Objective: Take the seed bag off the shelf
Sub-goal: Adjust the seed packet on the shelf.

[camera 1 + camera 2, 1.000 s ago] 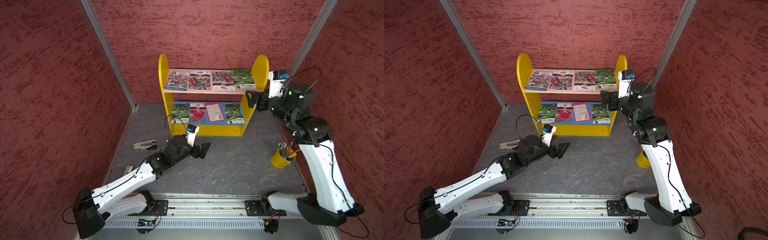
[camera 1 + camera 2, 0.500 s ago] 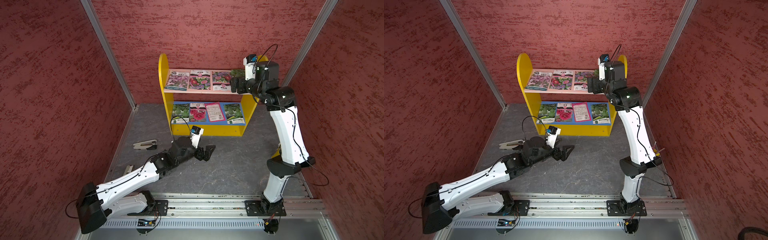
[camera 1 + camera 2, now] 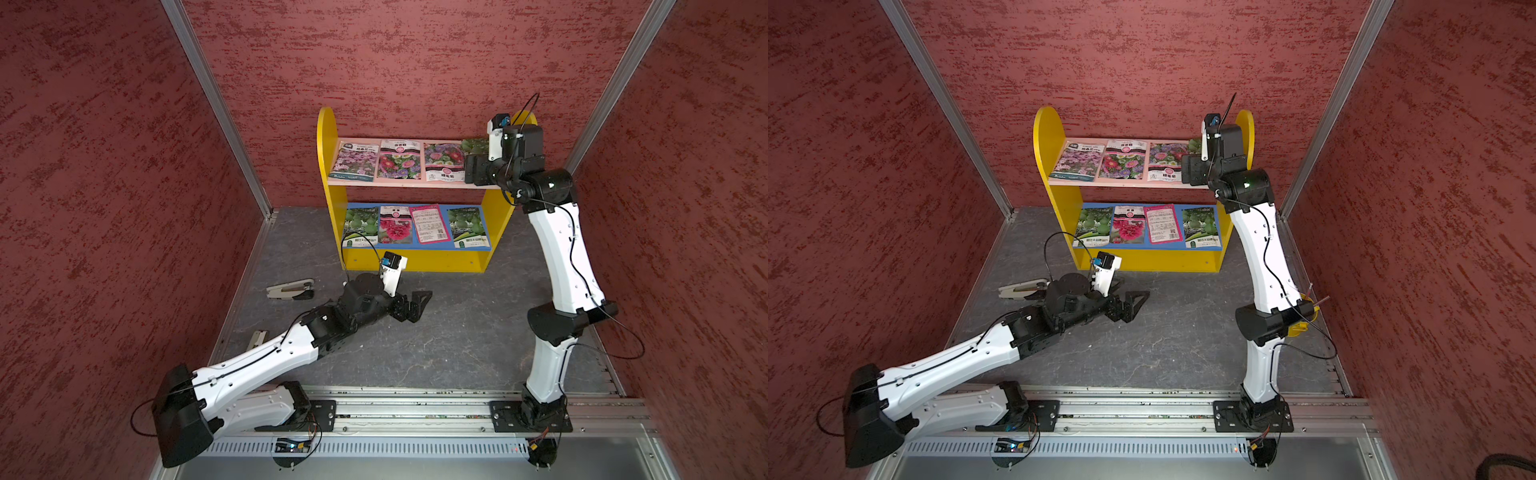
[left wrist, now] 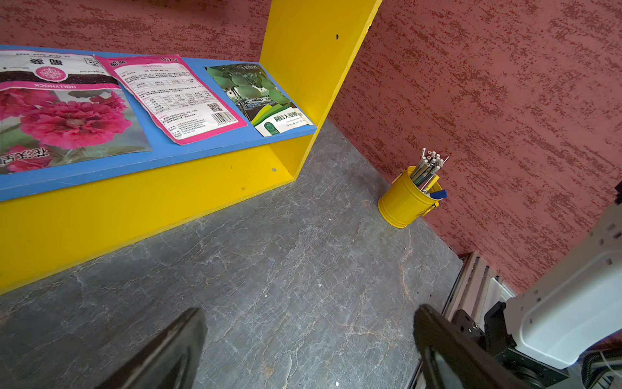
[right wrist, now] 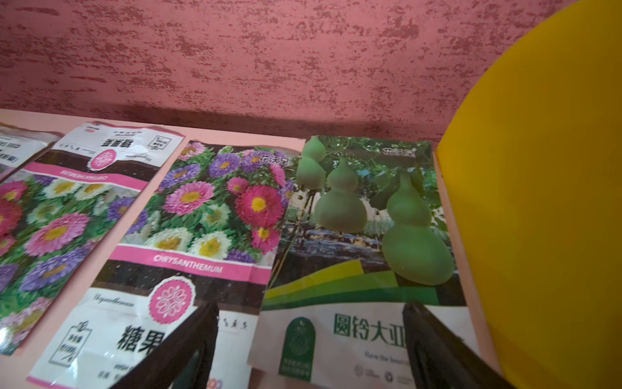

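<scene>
Bright, even light; soft shadows; right wrist view dimmer, slightly blurred.

Gourd bag [image 5: 370, 235]: "圆铃大亚" is printed in green, bottom centre.
Aster bag [image 5: 208, 215]: "CHRYSANTHEMUM" is printed on a pink band, with "糖果" below it.
Hollyhock bag [image 4: 67, 124]: "HOLLYHOCK" is printed upside down, upper left.
</scene>
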Robot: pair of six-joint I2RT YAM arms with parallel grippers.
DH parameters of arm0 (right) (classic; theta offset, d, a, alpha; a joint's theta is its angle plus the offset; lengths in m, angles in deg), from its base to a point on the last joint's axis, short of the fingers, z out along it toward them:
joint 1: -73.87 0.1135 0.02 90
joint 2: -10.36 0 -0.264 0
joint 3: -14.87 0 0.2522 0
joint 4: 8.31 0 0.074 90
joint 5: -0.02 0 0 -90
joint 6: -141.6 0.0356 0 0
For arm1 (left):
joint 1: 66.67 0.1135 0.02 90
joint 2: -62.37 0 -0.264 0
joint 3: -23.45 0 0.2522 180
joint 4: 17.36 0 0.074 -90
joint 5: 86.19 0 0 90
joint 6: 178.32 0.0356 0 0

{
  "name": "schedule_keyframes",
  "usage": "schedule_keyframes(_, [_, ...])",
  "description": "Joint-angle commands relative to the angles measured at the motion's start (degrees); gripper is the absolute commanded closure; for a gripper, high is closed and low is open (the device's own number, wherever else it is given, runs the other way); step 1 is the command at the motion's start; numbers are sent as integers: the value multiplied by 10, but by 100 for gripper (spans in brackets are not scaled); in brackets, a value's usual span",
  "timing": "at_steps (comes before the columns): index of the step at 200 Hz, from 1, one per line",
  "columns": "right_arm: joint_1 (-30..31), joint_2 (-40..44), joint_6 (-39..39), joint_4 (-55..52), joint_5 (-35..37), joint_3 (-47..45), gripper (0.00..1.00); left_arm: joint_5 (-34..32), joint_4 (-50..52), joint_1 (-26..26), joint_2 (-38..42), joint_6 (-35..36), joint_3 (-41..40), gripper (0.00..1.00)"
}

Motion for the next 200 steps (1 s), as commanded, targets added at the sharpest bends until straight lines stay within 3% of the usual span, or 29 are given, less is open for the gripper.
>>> schedule_keyframes(1, [-9, -12, 10, 13, 13, 15, 12, -9, -2, -4, 1, 2, 10, 0])
schedule_keyframes(120, [-27, -5, 14, -42, 36, 5, 18, -13, -16, -3, 5, 2, -14, 0])
schedule_keyframes(200, [-26, 79, 29, -14, 36, -118, 19, -9, -30, -4, 6, -2, -26, 0])
